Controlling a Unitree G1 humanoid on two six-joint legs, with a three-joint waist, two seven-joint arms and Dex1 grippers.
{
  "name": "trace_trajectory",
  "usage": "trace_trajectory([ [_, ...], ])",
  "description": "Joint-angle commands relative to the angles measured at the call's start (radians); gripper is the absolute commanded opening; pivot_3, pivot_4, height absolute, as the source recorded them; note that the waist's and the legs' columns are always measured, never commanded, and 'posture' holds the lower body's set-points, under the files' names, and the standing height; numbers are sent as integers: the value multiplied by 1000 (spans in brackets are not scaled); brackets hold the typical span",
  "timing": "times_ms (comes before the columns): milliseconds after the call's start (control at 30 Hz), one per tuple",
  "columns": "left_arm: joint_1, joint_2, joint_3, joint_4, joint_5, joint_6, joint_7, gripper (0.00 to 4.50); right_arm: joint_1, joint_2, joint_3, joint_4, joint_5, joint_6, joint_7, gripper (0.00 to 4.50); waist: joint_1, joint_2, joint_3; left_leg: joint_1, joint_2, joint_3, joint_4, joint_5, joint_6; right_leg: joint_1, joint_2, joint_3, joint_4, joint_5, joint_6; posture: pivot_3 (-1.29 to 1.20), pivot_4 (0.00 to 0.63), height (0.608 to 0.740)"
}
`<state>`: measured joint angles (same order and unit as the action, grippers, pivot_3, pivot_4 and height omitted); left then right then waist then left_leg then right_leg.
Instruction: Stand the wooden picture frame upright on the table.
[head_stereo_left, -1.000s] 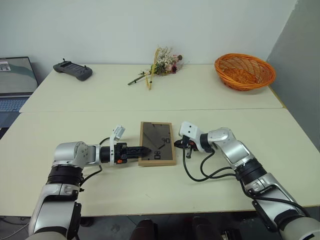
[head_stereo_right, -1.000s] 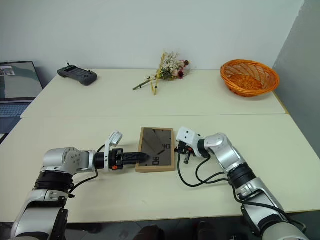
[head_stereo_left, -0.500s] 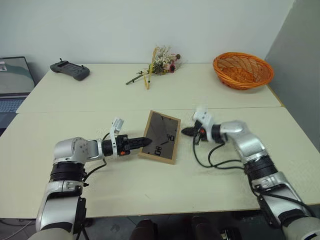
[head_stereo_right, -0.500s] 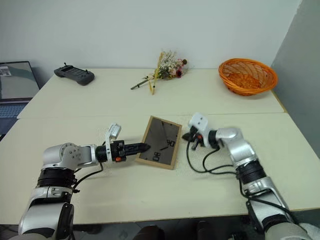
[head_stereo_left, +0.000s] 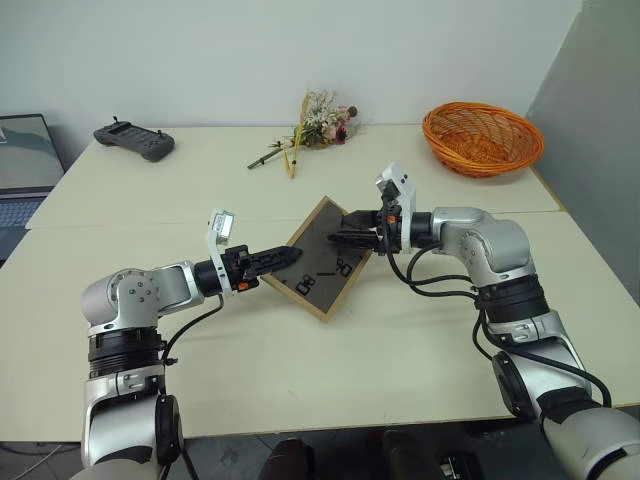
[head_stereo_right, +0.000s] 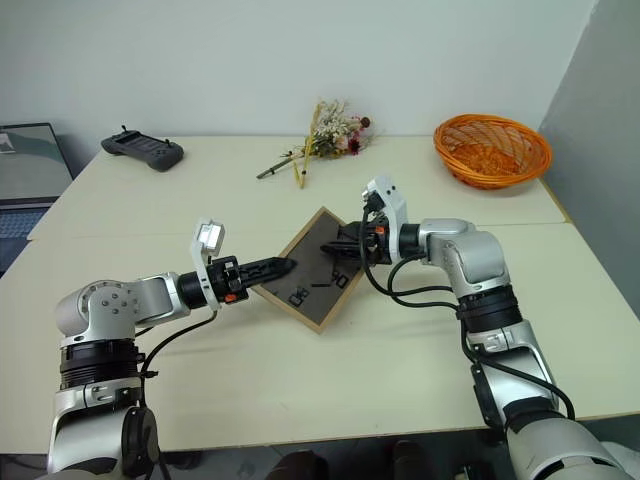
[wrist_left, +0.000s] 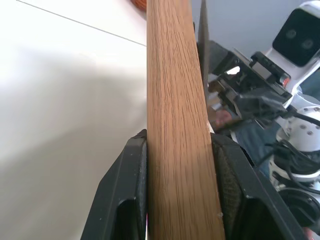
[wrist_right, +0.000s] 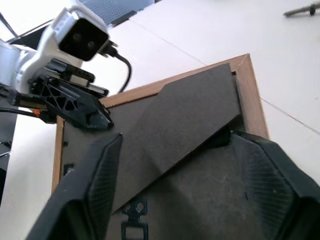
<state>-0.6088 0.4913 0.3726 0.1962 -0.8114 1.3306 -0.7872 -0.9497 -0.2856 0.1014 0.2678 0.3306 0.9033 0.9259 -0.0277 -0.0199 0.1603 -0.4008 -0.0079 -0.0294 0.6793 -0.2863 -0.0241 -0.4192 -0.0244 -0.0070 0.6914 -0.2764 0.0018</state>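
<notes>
The wooden picture frame (head_stereo_left: 322, 272) is tipped up off the table (head_stereo_left: 300, 370), turned like a diamond with its dark back toward me and its lowest corner close to the tabletop. My left gripper (head_stereo_left: 285, 257) is shut on the frame's left wooden edge; in the left wrist view the light-wood edge (wrist_left: 177, 125) sits between both black fingers (wrist_left: 131, 190). My right gripper (head_stereo_left: 347, 239) is open at the frame's upper back. In the right wrist view its fingers (wrist_right: 95, 185) stand wide apart on either side of the fold-out stand (wrist_right: 180, 117).
An orange wicker basket (head_stereo_left: 483, 138) stands at the far right. A dried flower bunch (head_stereo_left: 320, 118) lies at the back centre, a dark controller (head_stereo_left: 133, 140) at the back left, and a laptop (head_stereo_left: 18, 165) past the left edge. A seam (head_stereo_left: 150, 224) crosses the table.
The frame went from lying flat to tipped up and rotated, lifted by the left gripper. The right gripper rose, rolled and opened from shut, now reaching at the frame's back.
</notes>
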Motion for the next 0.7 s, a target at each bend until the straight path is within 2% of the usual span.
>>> trace_trajectory([
  [33, -9, -9, 51, -67, -71, 1, 10, 1563, -43, 18, -62, -6, 76, 117, -30, 4463, 0, 0, 0, 0, 0, 0, 0, 0, 0, 0, 0, 0, 0, 0, 0, 0, 150, 740],
  [300, -6, -14, 62, -59, -92, -19, 48, 1563, -22, 42, -125, -187, 297, 312, 18, 4463, -2, 0, 0, 0, 0, 0, -1, 0, 0, -1, 0, 0, 1, 0, 0, 0, 150, 740],
  [500, -17, -26, 76, -29, -108, -23, 79, 1563, 1, -25, -213, -276, 461, 436, 46, 4463, 2, 0, 0, 0, 0, 0, -1, -2, 3, 0, 0, 0, 0, 0, 0, 0, 150, 740],
  [567, -13, -30, 79, -29, -121, -19, 91, 1563, 30, -69, -209, -309, 476, 436, 55, 4463, 2, 0, 0, 0, 0, 0, -1, -2, 3, 0, 0, 0, 0, 0, 0, 0, 150, 740],
  [700, -29, -61, 139, 9, -171, 43, 173, 1563, 128, -200, -152, -357, 367, 274, 56, 4463, 1, 0, 0, 0, 0, 0, -1, -2, 4, 0, 0, 0, 0, 0, 0, 0, 150, 740],
])
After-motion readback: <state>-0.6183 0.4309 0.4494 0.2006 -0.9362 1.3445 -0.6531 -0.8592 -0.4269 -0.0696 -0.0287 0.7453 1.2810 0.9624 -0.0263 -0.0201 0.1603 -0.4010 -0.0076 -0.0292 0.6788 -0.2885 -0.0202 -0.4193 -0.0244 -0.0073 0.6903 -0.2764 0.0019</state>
